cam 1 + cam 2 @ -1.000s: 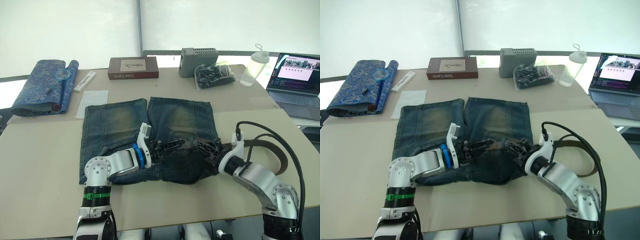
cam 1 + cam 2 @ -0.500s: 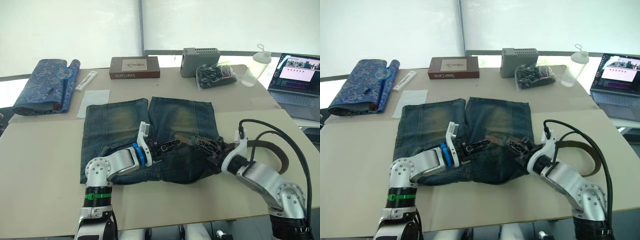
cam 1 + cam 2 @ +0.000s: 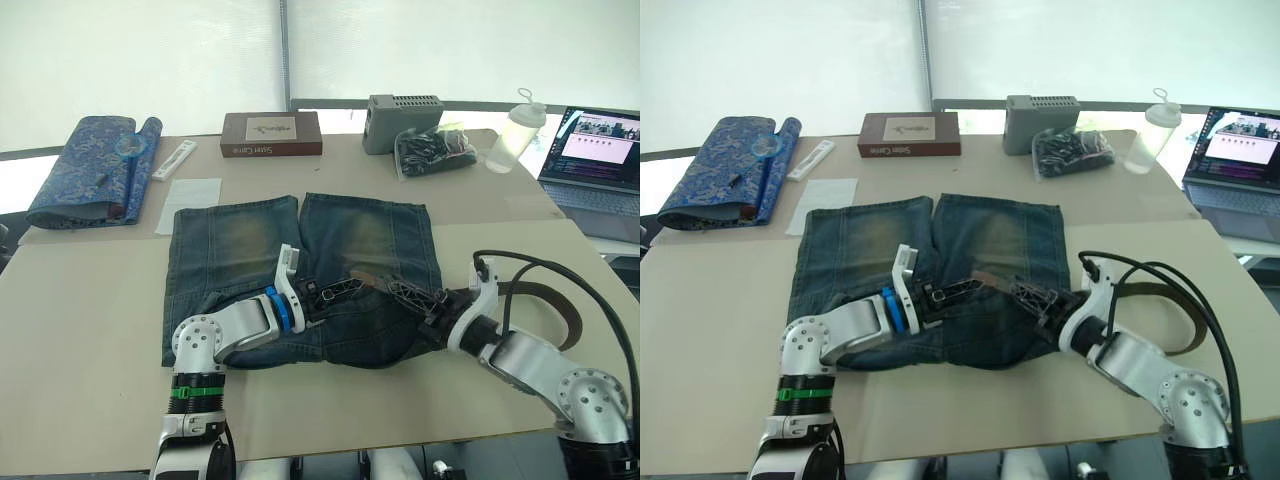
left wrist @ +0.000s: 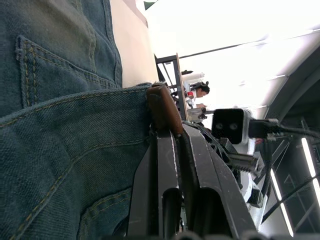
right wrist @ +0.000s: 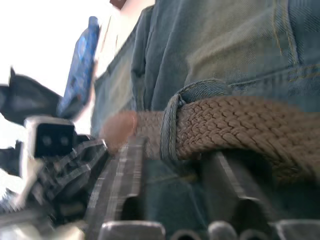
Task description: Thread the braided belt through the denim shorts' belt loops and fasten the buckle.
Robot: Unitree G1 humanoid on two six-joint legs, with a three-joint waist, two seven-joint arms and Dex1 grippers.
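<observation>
The denim shorts (image 3: 230, 240) lie flat on the table, waistband toward me. The braided belt (image 5: 235, 125) is brown and runs through a belt loop (image 5: 170, 125) on the waistband. Its far end curves off past the shorts on the right (image 3: 562, 312). My left gripper (image 4: 172, 132) is shut on the belt's smooth brown tip (image 4: 161, 105) at the middle of the waistband. My right gripper (image 3: 405, 292) sits just right of it, fingers (image 5: 125, 165) apart on either side of the strap. The buckle is hidden.
At the back of the table are a folded blue patterned cloth (image 3: 85, 170), a white stick (image 3: 172, 160), a paper sheet (image 3: 188, 192), a brown box (image 3: 271, 134), a grey box (image 3: 403, 108), a black bag (image 3: 432, 152) and a bottle (image 3: 508, 135). A laptop (image 3: 598, 150) stands at the right.
My left gripper has closed on the belt tip. My right gripper has spread its fingers off the strap. The right arm has drawn back a little.
</observation>
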